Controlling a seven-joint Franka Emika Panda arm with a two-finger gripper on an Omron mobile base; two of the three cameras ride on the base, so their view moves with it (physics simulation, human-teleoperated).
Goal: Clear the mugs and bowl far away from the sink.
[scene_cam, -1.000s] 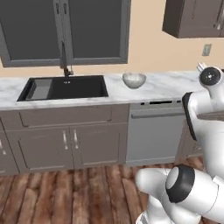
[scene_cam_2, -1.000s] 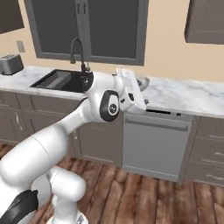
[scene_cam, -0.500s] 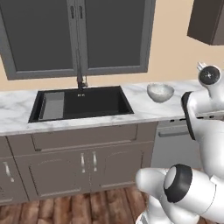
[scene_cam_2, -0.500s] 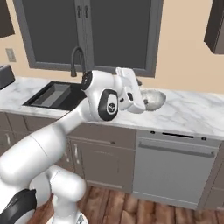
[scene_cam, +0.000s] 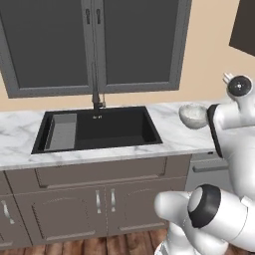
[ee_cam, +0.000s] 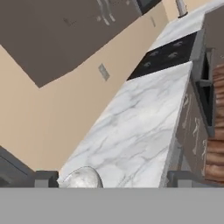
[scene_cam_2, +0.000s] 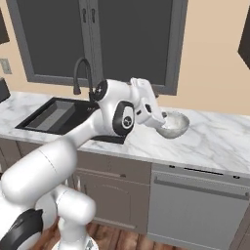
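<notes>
Gripper [scene_cam_2: 163, 119] in the air, well short of the bowl [scene_cam_2: 175, 125], right of the sink [scene_cam: 99, 130].
Bowl sits on the marble counter [scene_cam_2: 215, 141] well past the pincer's tip; the fingers are hidden, so can't tell if it's released or clenched.

No readable text, label, brand, number or sign appears on anything here.

You see one bowl [scene_cam: 193, 115] on marble counter [scene_cam: 174, 137], near its back edge, right of sink. One black sink [scene_cam: 97, 129] set in counter, one grey drain rack [scene_cam: 62, 132] at its left end, one black tap [scene_cam_2: 83, 73] at its back edge. One dishwasher front [scene_cam_2: 197, 207] under counter's front edge. One window [scene_cam: 94, 45], two panes.
</notes>
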